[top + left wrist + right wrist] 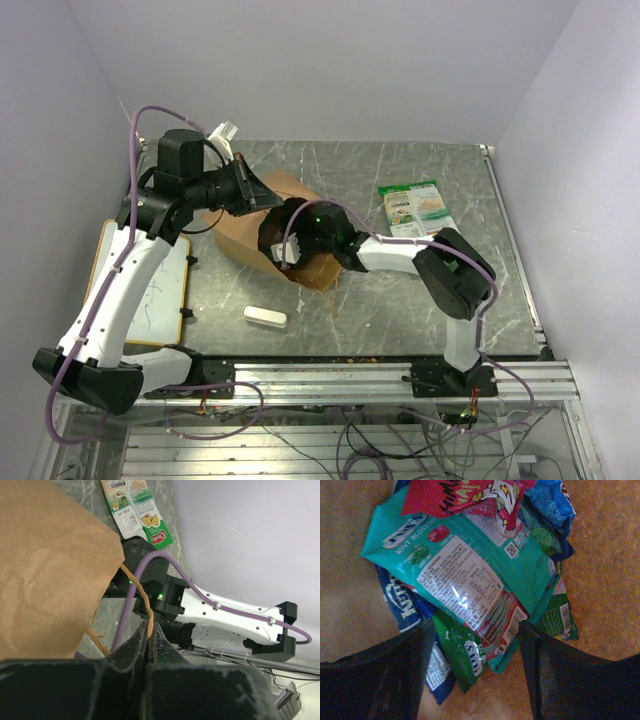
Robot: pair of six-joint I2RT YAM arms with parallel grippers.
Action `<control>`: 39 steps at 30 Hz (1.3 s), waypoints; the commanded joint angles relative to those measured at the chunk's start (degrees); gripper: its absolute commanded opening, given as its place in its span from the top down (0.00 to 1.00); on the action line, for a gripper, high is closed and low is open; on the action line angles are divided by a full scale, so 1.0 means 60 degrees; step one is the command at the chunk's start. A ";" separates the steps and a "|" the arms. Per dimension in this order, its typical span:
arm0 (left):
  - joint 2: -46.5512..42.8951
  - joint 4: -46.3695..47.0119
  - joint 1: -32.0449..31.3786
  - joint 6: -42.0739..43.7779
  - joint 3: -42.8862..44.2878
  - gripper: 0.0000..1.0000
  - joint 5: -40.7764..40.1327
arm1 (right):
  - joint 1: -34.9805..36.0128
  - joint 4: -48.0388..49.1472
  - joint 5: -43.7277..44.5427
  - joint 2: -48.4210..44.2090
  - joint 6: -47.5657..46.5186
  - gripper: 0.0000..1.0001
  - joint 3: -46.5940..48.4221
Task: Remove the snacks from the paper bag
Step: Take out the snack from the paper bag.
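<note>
Out on the grey marbled table (400,300), one paper bag (238,240) lies on its side with its mouth toward the right arm. The left gripper (148,630) is pinched tight on the bag's twisted handle (142,592), holding that edge up. The right gripper (475,627) is pushed in through the mouth, and its black body blocks the opening from above. Its fingers (385,675) are spread wide either side of the near end of the pile and hold nothing.

Inside, the snacks (470,575) lie heaped on the brown paper. A teal mint packet is on top, with one red over its far edge, and two blue and at least one green partly buried around it. One green-and-white packet (415,207) already lies on the table, well apart from the bag. One white oblong block (265,316) sits near the front. One white board (150,285) with a wooden frame lies under the left arm. Pale walls (350,60) close in three sides, and an aluminium rail (330,380) runs along the near edge.
</note>
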 commanded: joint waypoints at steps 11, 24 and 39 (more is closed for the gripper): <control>0.0215 -0.0696 0.0121 0.0542 0.0635 0.93 0.0368 | 0.0354 0.0323 0.1008 0.1892 -0.1109 0.57 0.1774; 0.0042 -0.0627 0.0742 0.0227 0.0207 0.93 -0.0094 | 0.0505 -0.0232 0.1363 0.0128 0.0481 1.00 0.1017; -0.0005 0.0184 0.1056 -0.0432 -0.0191 0.93 0.0059 | 0.0615 -0.2285 0.2542 -0.3545 0.6092 1.00 -0.0654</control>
